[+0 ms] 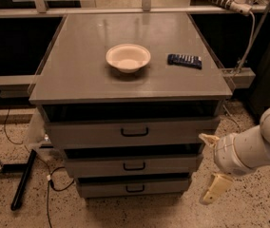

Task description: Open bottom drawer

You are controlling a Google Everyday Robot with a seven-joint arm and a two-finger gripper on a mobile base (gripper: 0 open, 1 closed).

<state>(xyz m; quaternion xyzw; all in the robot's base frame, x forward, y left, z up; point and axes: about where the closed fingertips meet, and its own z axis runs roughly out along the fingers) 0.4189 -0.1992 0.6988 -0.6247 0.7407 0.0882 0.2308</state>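
The grey, matte cabinet [78, 80] carries a round cream bowl [128, 57] and a flat dark-blue packet [185, 60] whose pale print is too small to read. The bottom drawer [101, 189], the narrowest and lowest of three smooth grey fronts, sits just above the speckled terrazzo floor [249, 213], with a small black loop handle [135, 188] at its centre. The gripper [205, 169] hangs to the right of the drawers, apart from them, its two cream fingers [216, 189] spread wide, holding nothing.
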